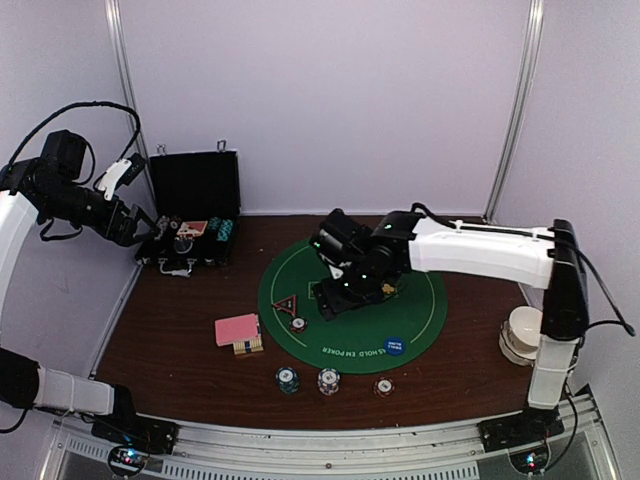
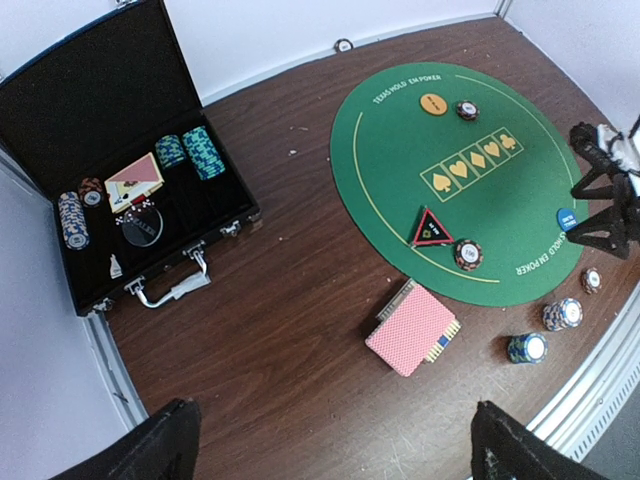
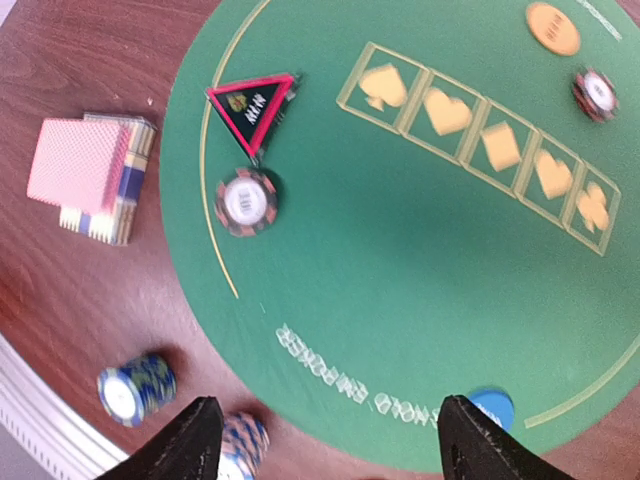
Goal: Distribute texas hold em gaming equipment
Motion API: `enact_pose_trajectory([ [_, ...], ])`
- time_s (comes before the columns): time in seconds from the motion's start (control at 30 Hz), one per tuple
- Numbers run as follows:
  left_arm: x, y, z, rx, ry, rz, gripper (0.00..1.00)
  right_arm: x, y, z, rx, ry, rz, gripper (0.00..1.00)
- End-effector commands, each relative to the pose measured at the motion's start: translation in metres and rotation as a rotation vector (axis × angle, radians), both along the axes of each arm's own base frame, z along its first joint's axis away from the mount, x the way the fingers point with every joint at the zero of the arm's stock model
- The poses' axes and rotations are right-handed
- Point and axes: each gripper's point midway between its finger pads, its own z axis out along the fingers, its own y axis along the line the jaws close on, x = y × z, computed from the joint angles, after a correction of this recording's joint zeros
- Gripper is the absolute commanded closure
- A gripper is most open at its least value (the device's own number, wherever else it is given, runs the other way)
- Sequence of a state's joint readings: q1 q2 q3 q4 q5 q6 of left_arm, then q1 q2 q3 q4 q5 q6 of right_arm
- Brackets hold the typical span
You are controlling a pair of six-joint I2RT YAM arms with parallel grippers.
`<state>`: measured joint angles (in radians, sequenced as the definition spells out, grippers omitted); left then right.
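Note:
A pink-backed card deck (image 1: 238, 330) lies on the brown table left of the round green mat (image 1: 420, 310); it also shows in the left wrist view (image 2: 412, 328) and the right wrist view (image 3: 78, 162). On the mat are a red-black triangle marker (image 1: 286, 305) (image 3: 250, 102), a red-brown chip (image 1: 298, 323) (image 3: 245, 201), a blue button (image 1: 395, 347) (image 3: 490, 408) and an orange button (image 3: 552, 27). Three chip stacks (image 1: 328, 380) stand in front of the mat. My right gripper (image 1: 333, 305) (image 3: 325, 440) hovers open and empty over the mat's near part. My left gripper (image 1: 138, 228) (image 2: 335, 445) is open and empty, high beside the case.
A black hinged case (image 1: 192, 215) (image 2: 60, 120) stands open at the back left, holding more chip stacks and cards. White bowls stand at the right edge beside the right arm's base. Another chip (image 3: 595, 92) lies on the mat near the orange button.

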<state>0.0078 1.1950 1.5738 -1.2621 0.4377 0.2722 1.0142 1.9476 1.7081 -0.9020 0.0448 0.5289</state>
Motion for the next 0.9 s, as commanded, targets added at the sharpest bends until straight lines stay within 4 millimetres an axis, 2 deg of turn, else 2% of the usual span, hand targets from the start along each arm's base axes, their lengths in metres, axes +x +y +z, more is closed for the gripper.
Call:
enact_pose_trajectory([
  [0.0, 0.001, -0.001, 0.006, -0.003, -0.024, -0.017, 0.02, -0.027, -0.051, -0.015, -0.057, 0.024, -0.087, 0.22],
  [0.1, 0.002, -0.001, 0.006, -0.005, -0.022, -0.018, 0.02, -0.054, -0.084, -0.035, -0.105, 0.073, -0.113, 0.18],
  [0.27, 0.002, 0.0, 0.006, 0.0, -0.023, -0.015, 0.02, -0.09, -0.105, -0.055, -0.11, 0.132, -0.119, 0.09],
  [0.5, 0.002, -0.001, 0.009, -0.005, -0.027, -0.013, 0.02, -0.115, -0.095, -0.082, -0.085, 0.21, -0.068, 0.1],
  [0.67, 0.001, 0.0, 0.01, 0.002, -0.027, -0.012, 0.02, -0.122, -0.082, -0.093, -0.08, 0.24, -0.032, 0.12],
  [0.87, 0.0, 0.0, 0.012, 0.0, -0.031, -0.012, 0.02, -0.123, -0.084, -0.108, -0.126, 0.254, -0.028, 0.16],
])
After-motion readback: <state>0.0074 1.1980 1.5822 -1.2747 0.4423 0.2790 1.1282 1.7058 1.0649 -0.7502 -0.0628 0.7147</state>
